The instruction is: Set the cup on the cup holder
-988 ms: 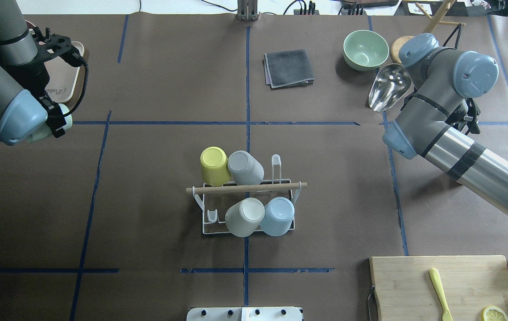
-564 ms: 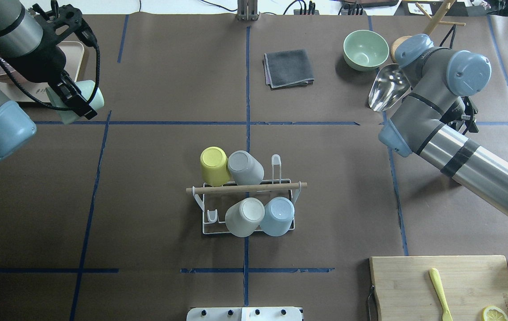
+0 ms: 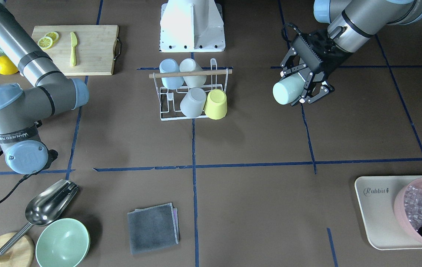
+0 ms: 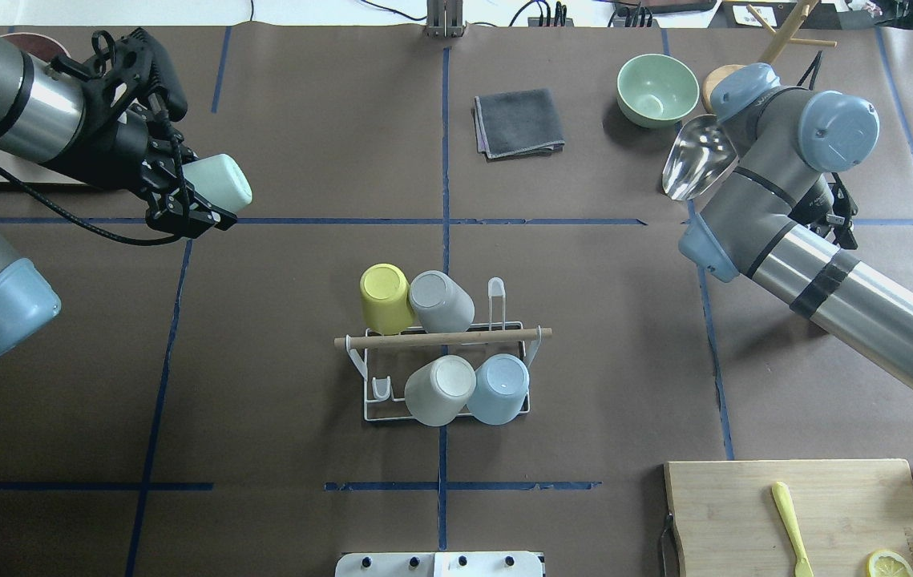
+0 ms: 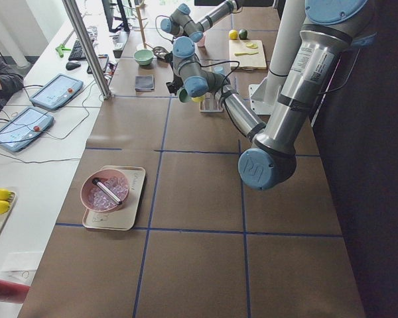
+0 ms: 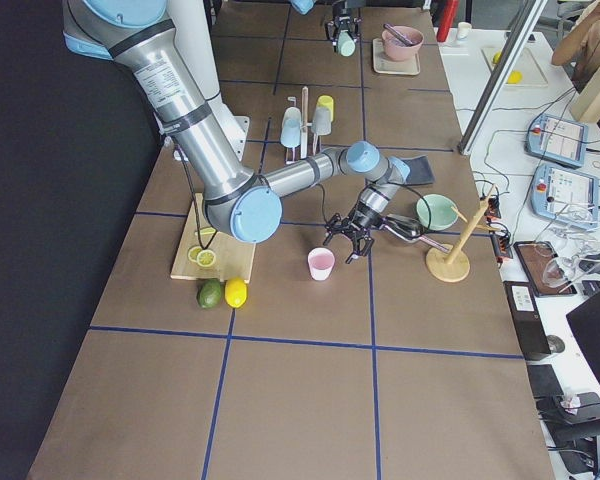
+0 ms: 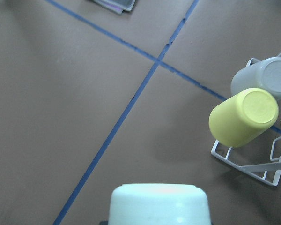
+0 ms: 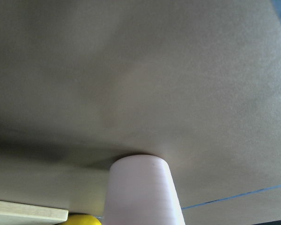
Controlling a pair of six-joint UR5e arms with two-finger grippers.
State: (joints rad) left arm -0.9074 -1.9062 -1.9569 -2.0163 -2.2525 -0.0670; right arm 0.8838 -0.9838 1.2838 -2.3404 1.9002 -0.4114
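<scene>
Brown table (image 4: 304,144) below, left arm (image 4: 23,112) outstretched, its tool (image 3: 301,86) clamped round mint cup (image 3: 286,92) (tipped sideways).

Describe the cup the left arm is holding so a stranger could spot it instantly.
Start at the white wire cup holder at the centre of the table, then look to the robot's left for the left gripper. It holds the mint-green cup sideways in the air; the yellow cup, grey cup, off-white cup and blue cup sit upended on the rack.
</scene>
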